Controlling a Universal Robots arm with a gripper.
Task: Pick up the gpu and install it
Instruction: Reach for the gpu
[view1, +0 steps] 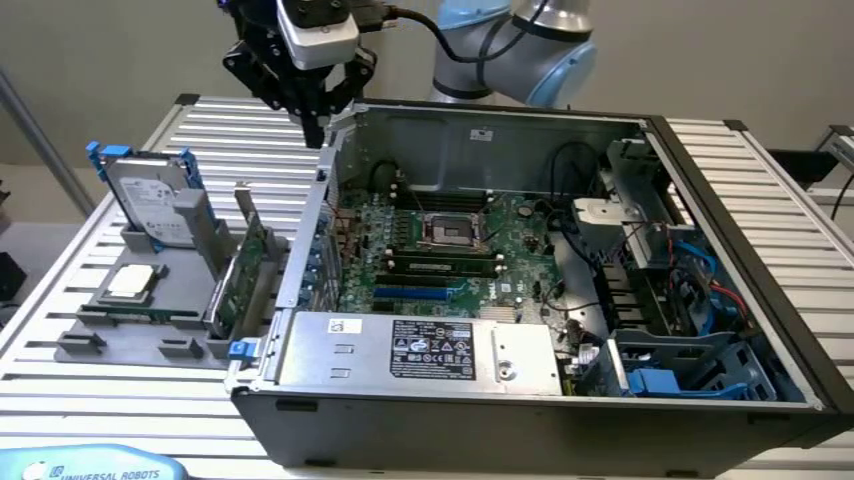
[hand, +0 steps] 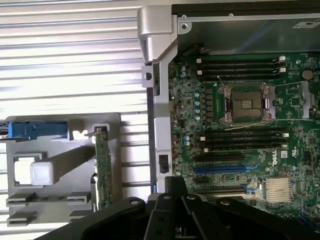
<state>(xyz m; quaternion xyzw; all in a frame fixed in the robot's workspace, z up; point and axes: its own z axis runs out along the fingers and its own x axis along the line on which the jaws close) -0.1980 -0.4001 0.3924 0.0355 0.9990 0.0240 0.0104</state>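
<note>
Gpu (view1: 247, 272) (hand: 103, 172) stands on edge in slot of grey holder (view1: 80, 345), just beside case (view1: 534, 430) outer wall, on exterior view's left; drive (view1: 150, 200) with blue rails upright in same holder, chip (view1: 130, 282) flat near it; case wall between gpu and board (view1: 441, 250); gpu thin, green face, silver bracket at end; gripper (view1: 314, 132) (hand: 175, 184) fingers pressed together, pinching nothing, above case corner, apart from gpu.
</note>
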